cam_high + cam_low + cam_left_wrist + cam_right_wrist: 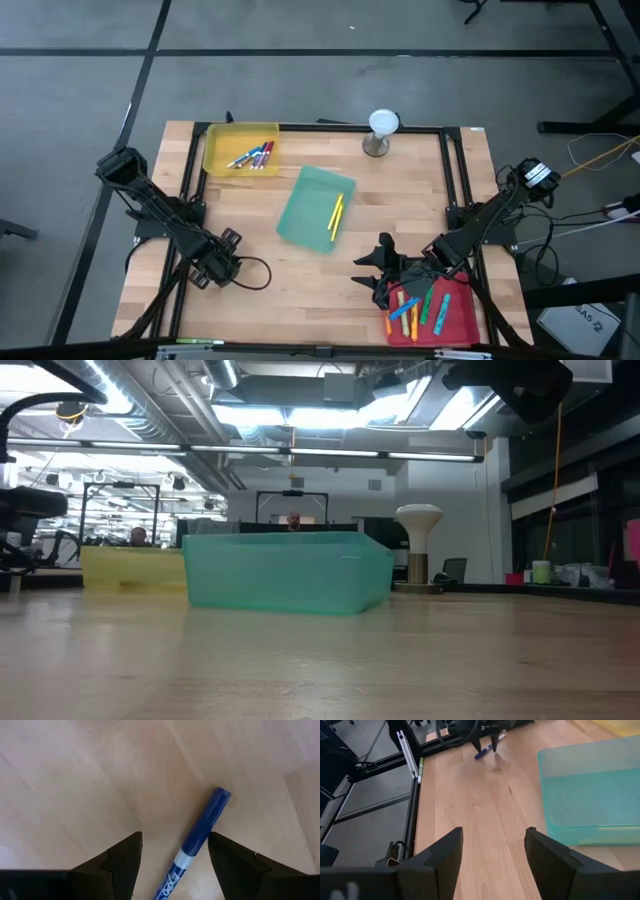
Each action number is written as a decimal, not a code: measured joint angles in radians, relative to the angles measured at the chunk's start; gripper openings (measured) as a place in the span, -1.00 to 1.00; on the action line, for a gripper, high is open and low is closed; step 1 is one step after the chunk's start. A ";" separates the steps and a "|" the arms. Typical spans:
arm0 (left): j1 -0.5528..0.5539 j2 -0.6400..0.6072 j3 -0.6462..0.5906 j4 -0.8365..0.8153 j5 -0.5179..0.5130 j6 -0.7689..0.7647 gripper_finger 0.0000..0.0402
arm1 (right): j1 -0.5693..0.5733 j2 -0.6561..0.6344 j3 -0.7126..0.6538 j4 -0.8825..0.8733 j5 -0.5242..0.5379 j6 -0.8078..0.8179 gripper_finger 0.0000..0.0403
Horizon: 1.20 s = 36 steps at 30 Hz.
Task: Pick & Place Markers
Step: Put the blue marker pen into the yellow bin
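Note:
A blue-capped, white-barrelled marker (pixel 200 837) lies flat on the wooden table between the fingers of my left gripper (pixel 175 840). That gripper points down near the table's near-left part (pixel 215 268), open, one finger on each side of the marker without touching it. The gripper hides the marker in the high view. My right gripper (pixel 493 835) stands open and holds nothing, above the table beside the red tray (pixel 455 318). Several markers lie in the yellow tray (pixel 215 140), two yellow markers (pixel 335 216) in the green tray (pixel 305 205), and several in the red tray.
A white lamp-like stand (pixel 383 130) is at the far edge. The green tray (pixel 290 572) stands mid-table, the yellow tray (pixel 130 568) at the far left. Black frame rails (pixel 455 180) run along the table's sides. Bare wood lies between the two grippers.

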 joint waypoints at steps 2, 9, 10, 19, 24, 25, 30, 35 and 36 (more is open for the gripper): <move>0.000 0.000 -0.001 0.003 0.003 -0.001 0.11 | 0.000 0.000 0.000 0.000 0.000 0.000 0.04; -0.003 0.017 -0.001 0.043 0.011 -0.002 0.07 | 0.000 0.000 0.000 0.000 0.000 0.000 0.04; -0.003 0.027 0.000 0.049 0.016 -0.002 0.06 | 0.000 0.000 0.000 0.000 0.000 0.000 0.04; -0.003 0.066 0.003 0.040 0.042 -0.001 -0.07 | 0.000 0.000 0.000 0.000 0.000 0.000 0.04; -0.003 0.068 0.003 0.038 0.059 -0.018 -0.30 | 0.000 0.000 0.000 0.000 0.000 0.000 0.04; -0.003 0.068 0.003 0.032 0.062 -0.026 -0.35 | 0.000 0.000 0.000 0.001 0.000 0.000 0.04; -0.003 0.069 0.002 0.027 0.071 -0.031 -0.62 | 0.000 0.000 0.000 0.000 0.000 0.000 0.04; -0.003 0.069 0.002 0.026 0.084 -0.032 -0.85 | 0.000 0.000 0.000 0.000 0.000 0.000 0.04; -0.002 0.069 0.002 0.026 0.088 -0.033 -0.86 | 0.000 0.000 0.000 0.000 0.000 0.000 0.04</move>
